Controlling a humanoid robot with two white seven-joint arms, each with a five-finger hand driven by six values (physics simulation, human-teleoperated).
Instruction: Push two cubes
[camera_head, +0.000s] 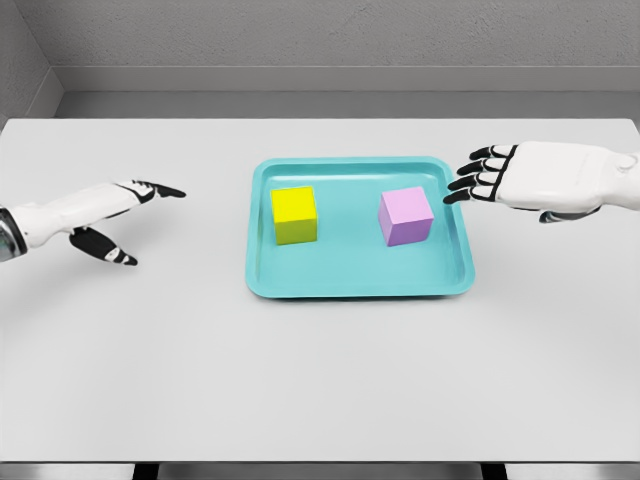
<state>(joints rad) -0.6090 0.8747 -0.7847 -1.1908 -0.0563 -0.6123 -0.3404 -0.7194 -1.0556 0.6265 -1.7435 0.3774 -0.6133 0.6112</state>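
Yellow cube (294, 214) and pink cube (406, 216) — apart, both inside teal tray (300, 283).

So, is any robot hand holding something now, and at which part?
Nothing is held. The left robot hand and the right robot hand are both open, outside the tray; the yellow cube and purple cube sit untouched.

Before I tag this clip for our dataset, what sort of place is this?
Probably a simulated tabletop test bench, not a real room: a plain white table against bare grey walls, holding only a teal tray with a yellow cube and a pink cube.
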